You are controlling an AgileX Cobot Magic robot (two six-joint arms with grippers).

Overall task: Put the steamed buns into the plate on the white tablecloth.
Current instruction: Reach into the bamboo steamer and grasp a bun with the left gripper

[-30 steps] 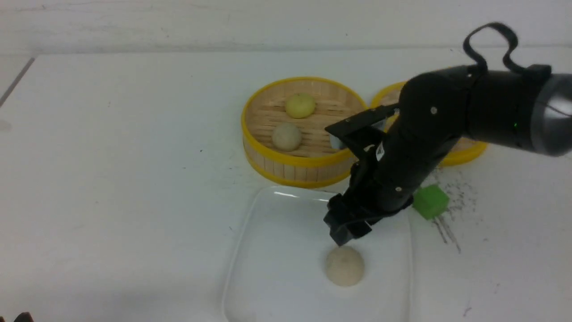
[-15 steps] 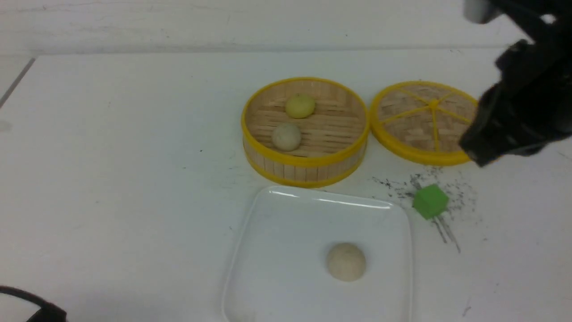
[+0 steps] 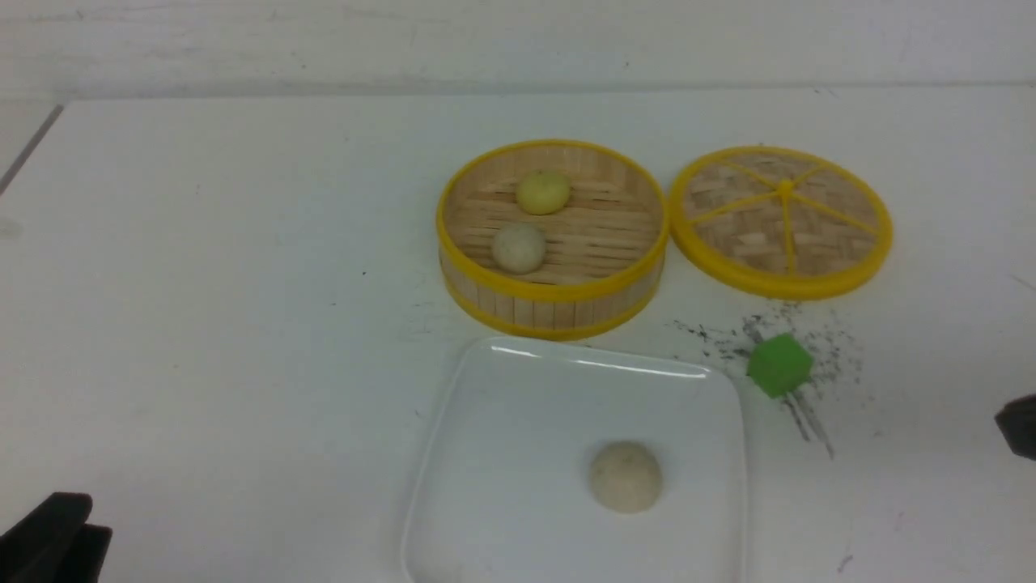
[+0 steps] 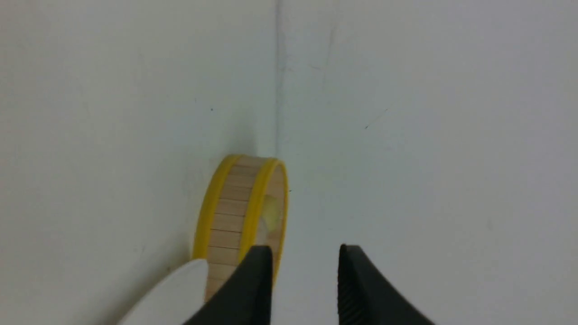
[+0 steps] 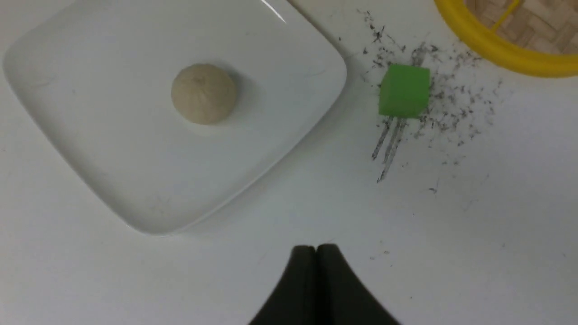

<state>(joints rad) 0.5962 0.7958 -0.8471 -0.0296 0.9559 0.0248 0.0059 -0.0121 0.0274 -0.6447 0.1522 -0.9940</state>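
One beige-grey steamed bun lies in the white square plate on the white tablecloth; it also shows in the right wrist view on the plate. A second beige-grey bun and the pale yellow bun sit in the bamboo steamer. My right gripper is shut and empty, over bare cloth near the plate's corner. My left gripper is open and empty, pointing toward the steamer, at the front left corner of the front view.
The flat woven lid lies right of the steamer. A green cube sits among dark specks right of the plate, also in the right wrist view. A bit of my right arm shows at the right edge.
My right arm has pulled away from above the plate, up and to the right, almost out of the front view. The bun stays in the plate. The left arm rose into the corner.
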